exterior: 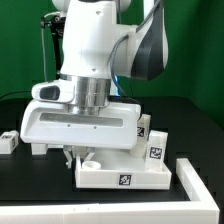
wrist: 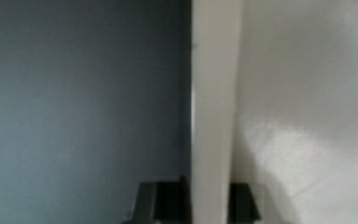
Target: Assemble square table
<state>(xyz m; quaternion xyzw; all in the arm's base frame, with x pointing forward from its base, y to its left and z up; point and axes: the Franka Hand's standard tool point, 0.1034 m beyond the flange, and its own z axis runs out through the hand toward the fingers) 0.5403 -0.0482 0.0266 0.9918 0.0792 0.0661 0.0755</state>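
The white square table top (exterior: pixel 125 172) lies on the black table with a tag on its front wall. My gripper (exterior: pixel 78 154) reaches down onto its corner at the exterior view's left. In the wrist view, the top's thin white rim (wrist: pixel 213 100) runs straight between my two dark fingertips (wrist: pixel 160 202), which press against it on both sides, so the gripper (wrist: pixel 208 203) is shut on the rim. Two tagged white legs (exterior: pixel 155 145) stand on the top on the exterior view's right. Another white tagged piece (exterior: pixel 8 141) lies at the far left.
The long white border rail (exterior: pixel 203 188) runs along the table's front right. The arm's large white body (exterior: pixel 85 120) hangs low over the top and hides what lies behind it. A green wall stands at the back.
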